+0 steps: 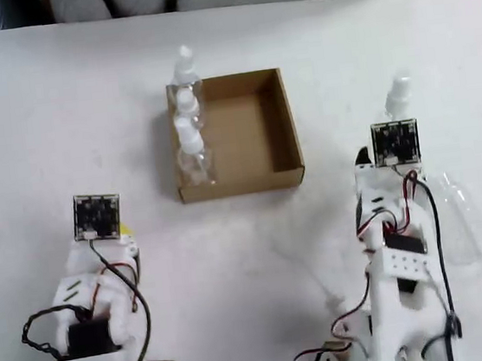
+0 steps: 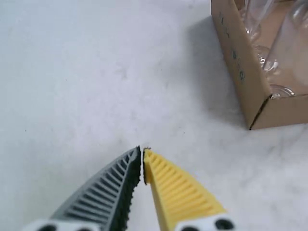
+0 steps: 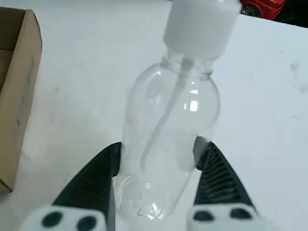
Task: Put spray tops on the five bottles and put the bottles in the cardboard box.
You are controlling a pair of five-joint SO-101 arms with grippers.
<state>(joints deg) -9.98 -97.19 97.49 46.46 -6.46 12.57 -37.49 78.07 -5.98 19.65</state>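
Note:
The cardboard box [image 1: 257,131] stands open at the middle of the table. Three clear bottles [image 1: 189,125] with white spray tops stand in a row along its left wall. My right gripper [image 3: 156,159] is shut on a fourth clear bottle [image 3: 168,120], which is upright on the table to the right of the box and carries a white spray top [image 3: 202,21]; the same top [image 1: 399,91] shows just beyond the right arm. Another clear bottle [image 1: 461,212] lies on its side beside the right arm. My left gripper [image 2: 143,153] is shut on nothing, low over bare table left of the box.
A loose spray top [image 1: 331,301] with its thin tube lies on the table between the arms, near the right arm's base. The box's near corner [image 2: 250,91] is close to the left gripper. Open white table lies to the left and behind the box.

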